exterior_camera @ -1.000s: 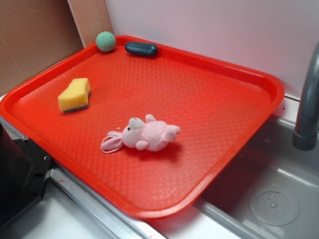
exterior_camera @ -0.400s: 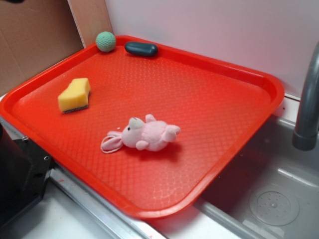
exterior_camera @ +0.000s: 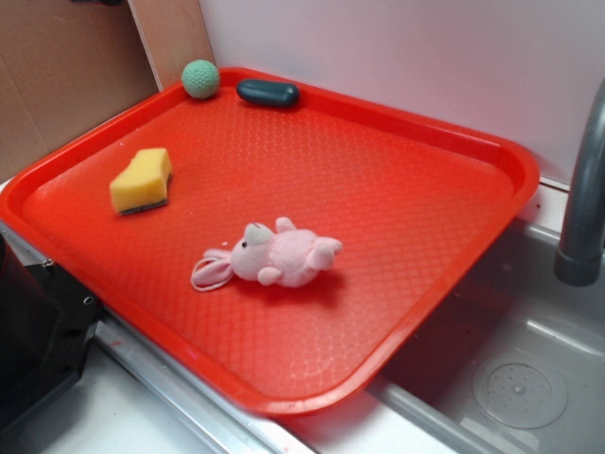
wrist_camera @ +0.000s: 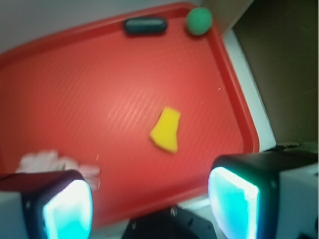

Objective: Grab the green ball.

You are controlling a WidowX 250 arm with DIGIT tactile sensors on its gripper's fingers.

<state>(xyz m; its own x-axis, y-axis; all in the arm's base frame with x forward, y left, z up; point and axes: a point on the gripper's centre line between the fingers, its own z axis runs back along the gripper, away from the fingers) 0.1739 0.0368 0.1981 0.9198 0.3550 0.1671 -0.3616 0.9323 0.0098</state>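
Pincer (wrist_camera: 149, 201) gapes wide, far from the green ball (exterior_camera: 200, 78) cornered beside a dark capsule (exterior_camera: 267, 93).

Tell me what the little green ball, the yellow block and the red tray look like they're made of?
The green ball looks knitted or woven, going by its matte, dimpled surface, though textured rubber is possible. The yellow block seems to be a foam sponge: a soft porous face over a thin darker layer. The red tray looks like moulded plastic, glossy at the rim with a fine embossed grid.
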